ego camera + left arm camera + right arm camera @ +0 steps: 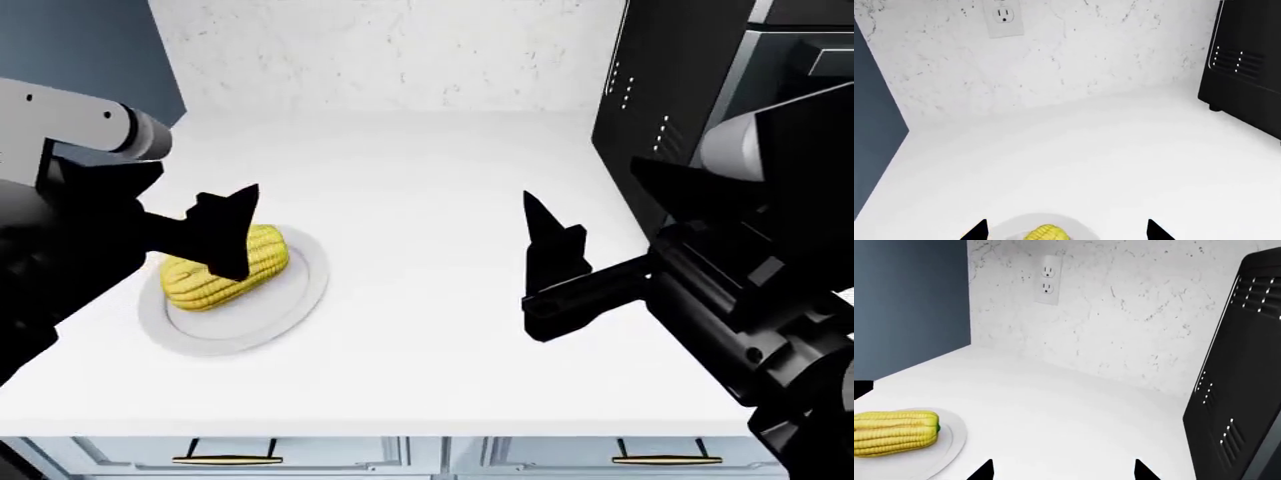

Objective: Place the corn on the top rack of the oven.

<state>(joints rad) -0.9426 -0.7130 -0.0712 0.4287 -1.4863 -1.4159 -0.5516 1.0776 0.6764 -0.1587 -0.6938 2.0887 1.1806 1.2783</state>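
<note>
The corn [224, 266] lies on its side on a round white plate [296, 300] at the left of the white counter [427, 330], toward the near edge. My left gripper [227, 232] hangs high above the counter, still short of the cob, with its fingers spread apart, gripping nothing; in my left wrist view the two fingertips straddle the corn [1047, 233] and the plate [1077, 227]. My right gripper [550, 250] hovers above bare counter to the right of the plate, well apart from the corn, its fingers also parted and empty. A black countertop oven [654, 120] stands at the far right against the speckled wall [387, 55], which carries an outlet [1048, 280].
</note>
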